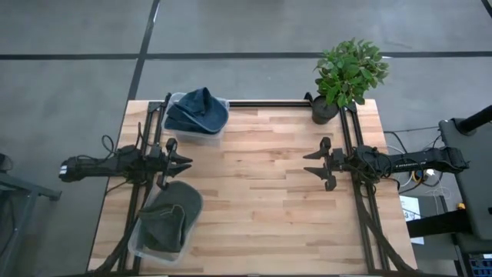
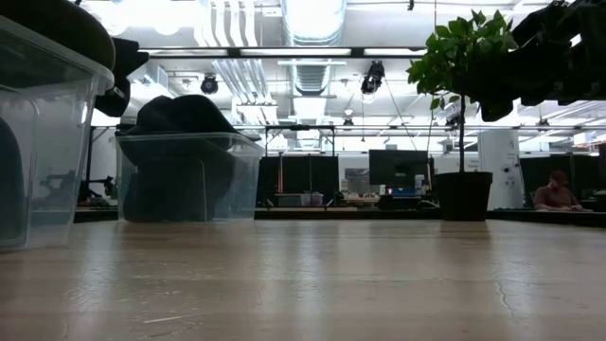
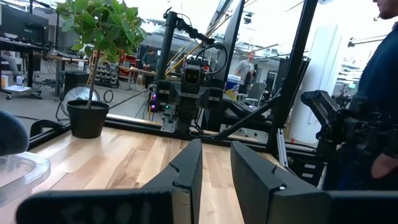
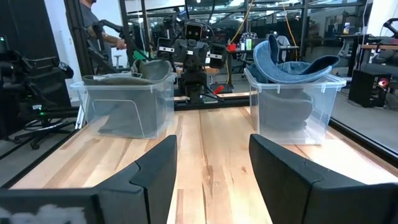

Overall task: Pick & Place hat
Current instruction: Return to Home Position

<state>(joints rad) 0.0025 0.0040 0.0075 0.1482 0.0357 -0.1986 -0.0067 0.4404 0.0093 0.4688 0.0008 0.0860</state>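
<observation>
landmark: potted plant (image 1: 347, 73), dark pot, standing at the far right corner of the wooden table (image 1: 261, 200); every place below is read from it.

blue cap (image 1: 198, 109): lies crumpled in the far clear bin (image 1: 223, 102). The bin is on the same far edge as the potted plant, well to its left. The cap heaps above the rim.

green cap (image 1: 173, 215): lies in the near clear bin (image 1: 138, 245), at the corner diagonally opposite the potted plant. Dark green fabric fills the bin and bulges over its rim. Cannot tell whether it is one piece or more.

left gripper (image 1: 187, 163): well apart from the potted plant, across the table from it, between the two bins. Its tips point toward the plant's side. Its fingers (image 3: 186, 171) are parted by a narrow gap with bare wood showing through, and nothing is held.

right gripper (image 1: 309, 163): near the potted plant, a little nearer the front edge than the pot and just inward of it. Its tips point away from the plant's side, toward the left gripper. Its fingers (image 4: 155, 168) are about half open, with only bare boards between them.

facing: the two grippers face each other across the bare middle of the table, roughly level with one another.

low view: the far clear bin stands left of the potted plant with the cap as a dark mound on top. The near clear bin fills the picture's left edge.

room: beyond the potted plant, people (image 3: 249, 65) stand among racks and desks. A person in a dark sleeve (image 3: 380, 74) is beside the table's frame.
</observation>
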